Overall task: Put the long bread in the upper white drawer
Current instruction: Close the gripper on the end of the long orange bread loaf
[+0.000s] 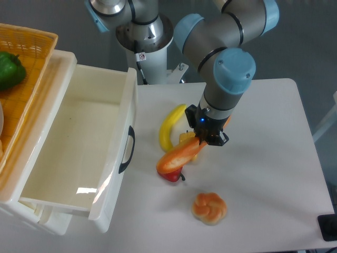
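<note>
The long bread [178, 157] is an orange-golden loaf, tilted with its right end up between the fingers of my gripper [207, 140]. The gripper is shut on that end and the loaf's lower left end hangs just above a red fruit. The upper white drawer [79, 150] stands pulled open at the left, with a dark curved handle [126, 150] on its front, and shows nothing inside. The loaf is to the right of the drawer's front, outside it.
A yellow banana [169, 126] lies just left of the gripper. A red fruit [171, 176] sits under the loaf. A round knotted bun [209, 207] lies nearer the front. An orange wicker basket [31, 47] with a green pepper [9, 69] sits on top at far left.
</note>
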